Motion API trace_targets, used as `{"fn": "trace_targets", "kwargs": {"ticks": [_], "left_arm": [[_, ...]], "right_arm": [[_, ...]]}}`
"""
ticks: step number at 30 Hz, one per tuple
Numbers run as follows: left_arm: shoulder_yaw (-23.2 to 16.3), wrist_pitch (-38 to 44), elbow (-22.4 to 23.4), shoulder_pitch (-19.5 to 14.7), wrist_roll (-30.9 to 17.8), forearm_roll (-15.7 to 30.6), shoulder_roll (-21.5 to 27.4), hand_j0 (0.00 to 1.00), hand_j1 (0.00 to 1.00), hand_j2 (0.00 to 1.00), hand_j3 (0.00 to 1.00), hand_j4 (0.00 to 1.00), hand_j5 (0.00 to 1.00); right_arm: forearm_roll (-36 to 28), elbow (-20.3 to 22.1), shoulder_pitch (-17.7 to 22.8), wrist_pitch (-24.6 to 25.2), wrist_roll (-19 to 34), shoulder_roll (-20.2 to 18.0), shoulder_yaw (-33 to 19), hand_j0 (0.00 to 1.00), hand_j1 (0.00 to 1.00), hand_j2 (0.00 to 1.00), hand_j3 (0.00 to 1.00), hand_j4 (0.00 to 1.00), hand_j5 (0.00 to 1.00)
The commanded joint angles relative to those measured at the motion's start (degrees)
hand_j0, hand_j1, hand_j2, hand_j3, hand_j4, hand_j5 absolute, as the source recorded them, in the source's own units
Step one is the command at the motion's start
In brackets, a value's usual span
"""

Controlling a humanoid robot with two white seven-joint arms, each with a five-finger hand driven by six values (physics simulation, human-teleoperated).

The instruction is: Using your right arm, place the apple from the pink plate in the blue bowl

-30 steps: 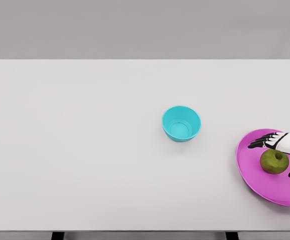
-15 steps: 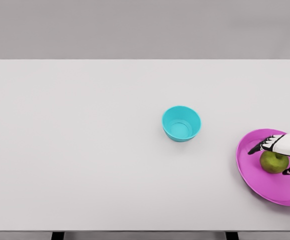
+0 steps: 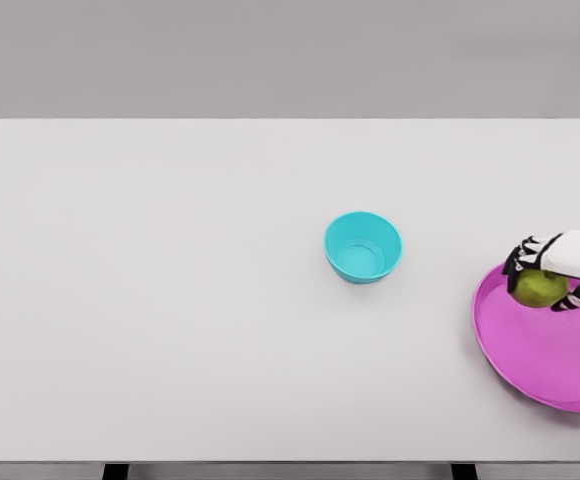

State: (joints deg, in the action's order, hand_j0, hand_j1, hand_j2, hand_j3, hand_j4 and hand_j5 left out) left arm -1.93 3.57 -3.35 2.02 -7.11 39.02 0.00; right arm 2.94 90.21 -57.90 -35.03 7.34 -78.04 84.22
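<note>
1. The worktop (image 3: 170,330) is a wide, plain white surface that fills most of the head view, with a grey wall behind its far edge and two dark leg tops showing under its near edge.
2. The pink plate (image 3: 540,360) lies at the right side of the worktop, near its front right corner, and is partly cut off by the picture's right edge. The part of its face that shows is bare.
3. The blue bowl (image 3: 363,247) stands upright a little right of the worktop's middle, well apart from the plate and to its left. It is a light turquoise blue and nothing shows inside it.
4. The right robot hand (image 3: 555,272) comes in from the right edge, white at the back with dark fingers (image 3: 519,256). It sits over the plate's far left rim, and its fingers are curled around the apple from above and from the sides, grasping it.
5. The apple (image 3: 538,288) is green and sits inside that grasp, above the plate's upper left edge. Whether it touches the plate cannot be told from this view.
</note>
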Motion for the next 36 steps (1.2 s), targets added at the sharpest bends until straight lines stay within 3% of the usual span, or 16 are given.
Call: {"fn": "trace_targets", "kwargs": {"ticks": [1, 3, 7, 12, 20, 23, 24, 26, 29, 36], "left_arm": [[0.0, 0.0, 0.0, 0.0, 0.0, 0.0, 0.0, 1.00, 1.00, 1.00, 1.00, 1.00, 1.00], [0.0, -0.1, 0.0, 0.0, 0.0, 0.0, 0.0, 1.00, 1.00, 1.00, 1.00, 1.00, 1.00], [-0.1, 0.0, 0.0, 0.0, 0.0, 0.0, 0.0, 1.00, 1.00, 1.00, 1.00, 1.00, 1.00], [0.0, 0.0, 0.0, 0.0, 0.0, 0.0, 0.0, 1.00, 1.00, 1.00, 1.00, 1.00, 1.00], [-0.1, 0.0, 0.0, 0.0, 0.0, 0.0, 0.0, 1.00, 1.00, 1.00, 1.00, 1.00, 1.00], [0.0, 0.0, 0.0, 0.0, 0.0, 0.0, 0.0, 1.00, 1.00, 1.00, 1.00, 1.00, 1.00], [0.0, 0.0, 0.0, 0.0, 0.0, 0.0, 0.0, 1.00, 1.00, 1.00, 1.00, 1.00, 1.00], [0.0, -0.1, 0.0, 0.0, 0.0, 0.0, 0.0, 1.00, 1.00, 1.00, 1.00, 1.00, 1.00], [0.0, -0.1, 0.0, 0.0, 0.0, 0.0, 0.0, 1.00, 1.00, 1.00, 1.00, 1.00, 1.00], [0.0, -0.1, 0.0, 0.0, 0.0, 0.0, 0.0, 1.00, 1.00, 1.00, 1.00, 1.00, 1.00]], "right_arm": [[-2.0, 2.0, 0.0, 0.0, 1.1, 1.3, -3.3, 0.32, 0.32, 0.32, 0.32, 0.32, 0.32], [-4.1, 2.0, -2.0, 0.0, 3.4, 4.0, -3.3, 0.32, 0.32, 0.32, 0.32, 0.32, 0.32], [-7.1, 1.9, -5.9, 0.0, 9.9, 13.0, -3.4, 0.32, 0.32, 0.32, 0.32, 0.32, 0.32], [-7.5, 0.1, -9.4, 0.0, 11.8, 21.9, -3.4, 0.32, 0.32, 0.32, 0.32, 0.32, 0.32], [-8.0, -8.8, -10.7, 0.0, 13.0, 29.4, -3.4, 0.33, 0.33, 0.33, 0.33, 0.33, 0.33], [-7.9, -8.9, -10.1, 0.0, 12.9, 29.3, -3.4, 0.36, 0.36, 0.36, 0.36, 0.36, 0.36], [-7.7, -8.8, -10.1, 0.0, 12.8, 29.3, -3.4, 0.48, 0.48, 0.48, 0.48, 0.48, 0.48], [-7.5, -8.7, -10.0, 0.0, 12.3, 29.0, -4.2, 0.82, 0.82, 0.82, 0.82, 0.82, 0.82], [-7.4, -8.2, -9.7, 0.0, 12.3, 27.8, -4.6, 0.90, 0.90, 0.90, 0.90, 0.90, 0.90], [-7.4, -5.3, -9.7, 0.0, 12.3, 25.7, -4.9, 0.90, 0.90, 0.90, 0.90, 0.90, 0.90]]}}
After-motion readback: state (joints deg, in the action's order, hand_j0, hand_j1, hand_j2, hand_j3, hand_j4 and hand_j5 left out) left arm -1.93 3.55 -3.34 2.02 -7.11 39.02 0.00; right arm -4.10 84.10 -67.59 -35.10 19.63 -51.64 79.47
